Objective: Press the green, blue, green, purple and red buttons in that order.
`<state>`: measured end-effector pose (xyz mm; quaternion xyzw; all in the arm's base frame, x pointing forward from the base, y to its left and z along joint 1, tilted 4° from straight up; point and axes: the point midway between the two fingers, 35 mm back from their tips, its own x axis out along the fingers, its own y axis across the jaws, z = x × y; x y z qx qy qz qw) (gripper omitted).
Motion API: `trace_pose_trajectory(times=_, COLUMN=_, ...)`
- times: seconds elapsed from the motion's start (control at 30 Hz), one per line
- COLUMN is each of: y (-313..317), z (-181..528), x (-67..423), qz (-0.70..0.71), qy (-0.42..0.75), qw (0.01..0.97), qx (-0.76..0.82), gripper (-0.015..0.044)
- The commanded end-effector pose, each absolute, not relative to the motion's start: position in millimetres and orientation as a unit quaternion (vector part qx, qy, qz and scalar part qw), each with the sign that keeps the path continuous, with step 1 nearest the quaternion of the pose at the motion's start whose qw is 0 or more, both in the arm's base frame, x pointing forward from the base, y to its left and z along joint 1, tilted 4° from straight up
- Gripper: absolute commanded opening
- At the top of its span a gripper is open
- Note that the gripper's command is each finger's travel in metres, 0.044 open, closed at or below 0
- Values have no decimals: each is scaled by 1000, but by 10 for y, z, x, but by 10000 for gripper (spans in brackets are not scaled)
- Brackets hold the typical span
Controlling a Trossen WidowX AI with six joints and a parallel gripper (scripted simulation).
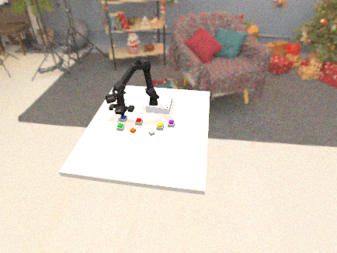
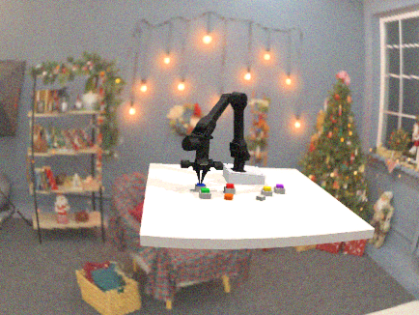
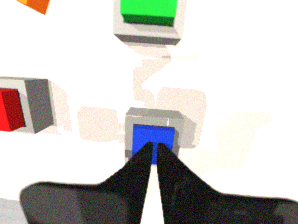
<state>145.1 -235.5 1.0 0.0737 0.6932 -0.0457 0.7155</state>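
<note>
My gripper [image 3: 154, 147] [image 1: 123, 115] [image 2: 200, 182] is shut, with nothing between the fingers, and its tips rest on the top of the blue button [image 3: 153, 136] [image 1: 123, 118] [image 2: 200, 186]. The green button [image 3: 148, 11] [image 1: 120, 126] [image 2: 205, 190] sits just in front of the blue one. The red button [image 3: 11, 109] [image 1: 139, 120] [image 2: 230, 186] is to the side of the blue one. The purple button [image 1: 171, 122] [image 2: 279, 186] is at the far end of the row, beside the yellow button [image 1: 160, 125] [image 2: 266, 188].
An orange block [image 3: 37, 5] [image 1: 133, 130] [image 2: 228, 196] lies between the green and red buttons, toward the front. A small white block [image 1: 151, 133] [image 2: 261, 197] lies near the yellow button. The arm's white base box [image 1: 159, 105] [image 2: 243, 173] stands behind the buttons on the white table [image 1: 155, 167].
</note>
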Motion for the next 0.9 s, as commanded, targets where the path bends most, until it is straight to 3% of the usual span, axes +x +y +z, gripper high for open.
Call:
trace_pose_trajectory(times=0.0, y=-2337, z=-5, x=1444, qz=-45, qy=694, qw=715, qx=77, gripper=20)
trace_pose_trajectory(times=0.33, y=-2352, z=31, x=1449, qz=-45, qy=693, qw=715, qx=74, gripper=20)
trace_pose_trajectory(times=0.87, y=-2387, z=946, x=1437, qz=-45, qy=694, qw=715, qx=76, gripper=20)
